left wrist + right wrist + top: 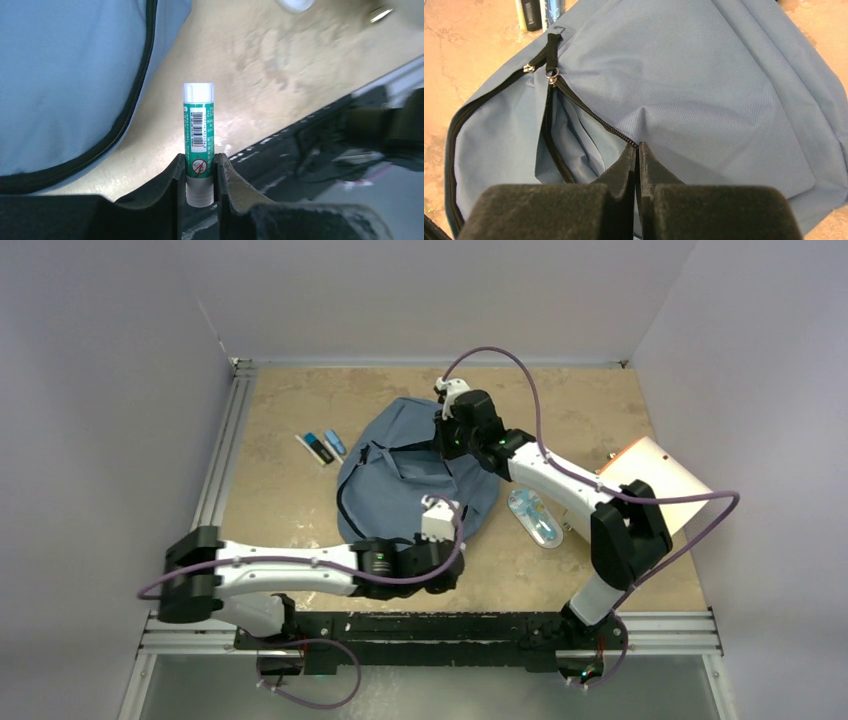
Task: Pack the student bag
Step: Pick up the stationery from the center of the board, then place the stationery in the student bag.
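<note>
The student bag (400, 485), slate blue with black zippers, lies flat in the middle of the table. My right gripper (445, 445) is at its far edge, shut (638, 147) on the zipper edge of an unzipped pocket (569, 135); the fabric (704, 75) rises to the fingertips. My left gripper (450, 565) is beside the bag's near edge (65, 75), above the table near the front rail. It is shut (199, 162) on a green glue stick (199, 125), which points away from the fingers, white cap outermost.
Several pens and markers (322, 447) lie left of the bag, also in the right wrist view (531, 7). A clear blister pack with a light-blue item lies right of the bag. A beige folder (655, 480) sits at the right edge. Black rail (320, 145) runs along the front.
</note>
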